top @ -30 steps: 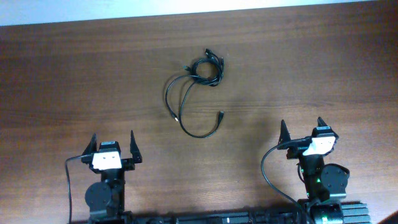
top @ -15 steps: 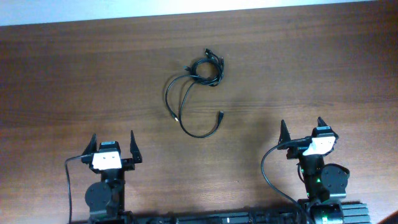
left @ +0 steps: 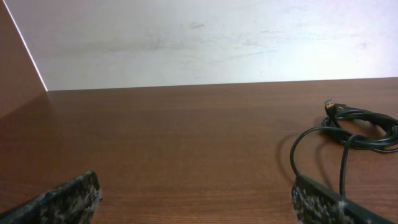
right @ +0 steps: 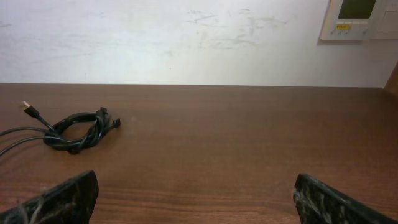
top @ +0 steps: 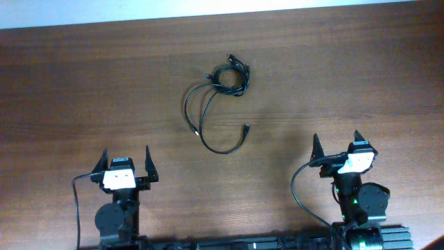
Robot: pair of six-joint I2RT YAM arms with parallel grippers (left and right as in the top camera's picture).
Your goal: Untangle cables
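- Overhead view: the brown wooden table point(top: 83, 83) fills nearly the whole frame. The right wrist view shows a pale wall point(right: 186, 37) behind the table's far edge, with a small wall panel point(right: 357, 18) at its upper right.
- Left gripper point(top: 126, 153): sits at the lower left of the overhead frame, above its base and pointing toward the top of the frame. The fingers point(left: 62, 202) are spread wide and grasp nothing. It is well apart from the work.
- Right gripper point(top: 336, 136): sits at the lower right in the same upright pose. The jaws are released and nothing lies between them. It is also well apart from the work.
- Cables point(top: 229, 80): lie flat on the table, just above the centre of the overhead frame, between the two arms and further up the frame.
- Task progress: judged as not started. No cord lies apart from the others, so all of the separating is left to do.
- Coil point(right: 78, 132): a tight bundle of wound strands forms the upper right part of the group. Two long loops trail from it toward the lower left of the overhead frame.
- Plugs: one free plug point(top: 245, 127) lies at the lower right end of the larger loop. Others protrude from the coil, and their exact count cannot be told.
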